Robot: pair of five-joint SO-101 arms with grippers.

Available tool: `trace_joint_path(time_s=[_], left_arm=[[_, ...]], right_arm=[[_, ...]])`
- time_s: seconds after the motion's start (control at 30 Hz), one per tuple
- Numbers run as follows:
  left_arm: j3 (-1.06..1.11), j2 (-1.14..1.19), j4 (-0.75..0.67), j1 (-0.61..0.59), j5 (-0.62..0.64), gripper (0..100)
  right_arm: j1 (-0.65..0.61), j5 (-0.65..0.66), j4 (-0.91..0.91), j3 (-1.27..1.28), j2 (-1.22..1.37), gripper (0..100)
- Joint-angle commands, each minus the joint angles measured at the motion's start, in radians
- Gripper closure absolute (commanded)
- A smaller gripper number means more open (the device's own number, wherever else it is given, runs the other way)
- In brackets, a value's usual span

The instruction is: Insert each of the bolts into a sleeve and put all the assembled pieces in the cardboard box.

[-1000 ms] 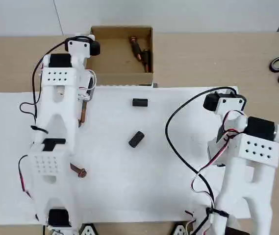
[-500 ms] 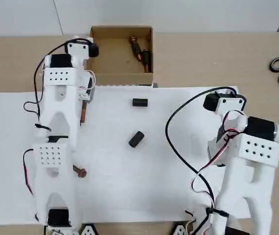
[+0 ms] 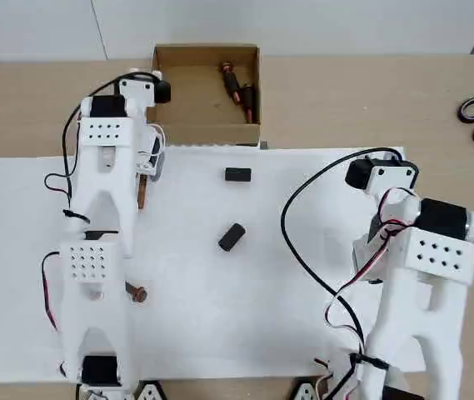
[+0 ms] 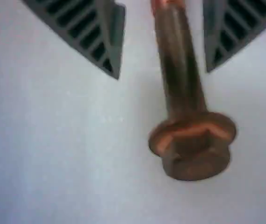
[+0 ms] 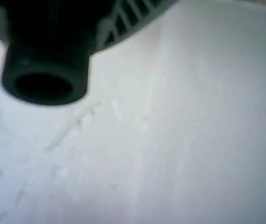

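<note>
The left claw hangs open, its ribbed fingers standing apart on either side of a copper bolt. The bolt lies flat on the white sheet, at the upper left of the high view, just below the cardboard box. It looks like solid metal: stiff, small but weighty, smooth and round, so likely to roll or slip. The plain shank close to the flanged head seems the best place to pinch.

The right claw, at the right of the high view, appears clamped on a black sleeve with its hollow end showing. A second bolt, a loose sleeve and a tilted sleeve lie on the sheet.
</note>
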Motion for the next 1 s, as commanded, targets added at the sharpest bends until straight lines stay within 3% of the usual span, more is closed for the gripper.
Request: trace_joint_path(time_s=[0.0,0.23,0.43,0.87,0.97], left_arm=[[-0.042,0.008,-0.028,-0.006,0.003,89],[-0.042,0.074,-0.063,-0.006,0.005,89],[-0.042,0.084,-0.083,-0.006,0.005,99],[-0.183,-0.006,0.029,0.003,0.009,99],[-0.193,-0.086,0.029,0.028,0.075,99]], right_arm=[[0.007,0.011,-0.007,-0.003,-0.025,99.5],[0.007,0.011,-0.005,-0.002,-0.025,99.5],[0.007,0.011,-0.005,-0.002,-0.025,99.5],[0.004,0.005,-0.007,-0.009,-0.036,99.5],[-0.016,0.005,-0.004,-0.009,-0.036,99.5]])
